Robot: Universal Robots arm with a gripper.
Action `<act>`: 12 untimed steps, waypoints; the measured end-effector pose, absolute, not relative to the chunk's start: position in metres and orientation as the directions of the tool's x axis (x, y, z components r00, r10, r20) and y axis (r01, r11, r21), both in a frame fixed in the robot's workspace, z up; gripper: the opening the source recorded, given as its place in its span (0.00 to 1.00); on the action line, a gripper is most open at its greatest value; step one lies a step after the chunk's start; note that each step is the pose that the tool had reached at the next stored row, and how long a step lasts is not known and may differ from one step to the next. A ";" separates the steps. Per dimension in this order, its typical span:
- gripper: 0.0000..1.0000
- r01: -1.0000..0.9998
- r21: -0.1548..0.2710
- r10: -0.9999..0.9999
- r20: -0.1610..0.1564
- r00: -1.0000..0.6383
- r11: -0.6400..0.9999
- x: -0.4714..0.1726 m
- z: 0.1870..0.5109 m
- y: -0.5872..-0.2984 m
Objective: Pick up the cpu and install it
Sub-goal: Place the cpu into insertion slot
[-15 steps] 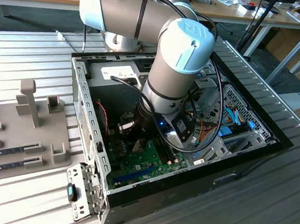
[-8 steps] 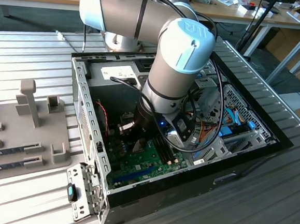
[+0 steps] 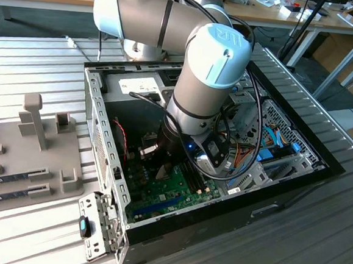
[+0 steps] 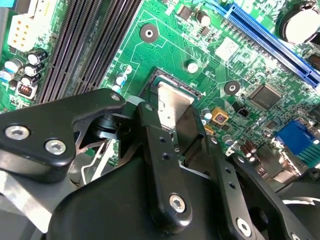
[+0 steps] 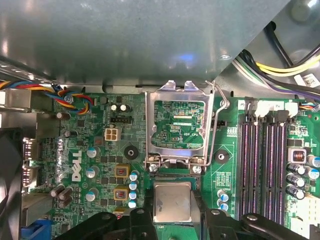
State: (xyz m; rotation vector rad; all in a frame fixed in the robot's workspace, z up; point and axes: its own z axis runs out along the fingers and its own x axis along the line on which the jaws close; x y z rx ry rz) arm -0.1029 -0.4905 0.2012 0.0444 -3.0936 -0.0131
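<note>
In the exterior view the arm [image 3: 212, 67] reaches down into an open computer case [image 3: 97, 162] that lies on a ribbed metal surface [image 3: 314, 241]. Its end effector [image 3: 161, 164] is low over the green motherboard [image 3: 172, 190], toward the case's wall on the exterior view's left. A grey fixture tray [image 3: 28, 151] rests on the surface well to the exterior view's left of the case, with dark memory sticks [image 3: 14, 177] lying in it. In the second wrist view the end effector [image 4: 172, 112] is pinching the cpu [image 4: 172, 100] — its silvery top plate shows between two black fingers [image 4: 160, 150], right at the socket opening and tilted a little. It sits between the dark memory slots [image 4: 90, 45] and a blue expansion slot [image 4: 270, 40]. In the first wrist view the cpu [image 5: 172, 200] sits just beside the hinge end of the metal socket frame [image 5: 176, 91], which is swung open with its lever [image 5: 216, 125] raised. The black fingers [image 5: 142, 220] flank the chip on two sides. Whether it is fully seated in the socket, I cannot tell.
</note>
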 end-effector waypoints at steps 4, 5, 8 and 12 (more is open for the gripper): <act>0.40 -0.028 0.009 -0.029 0.047 -0.998 1.000 -0.103 0.201 -0.491; 0.40 -0.028 0.009 -0.029 0.047 -0.998 1.000 -0.103 0.201 -0.491; 0.39 -0.028 0.009 -0.029 0.047 -0.998 1.000 -0.103 0.201 -0.491; 0.39 -0.028 0.009 -0.029 0.047 -0.998 1.000 -0.103 0.201 -0.491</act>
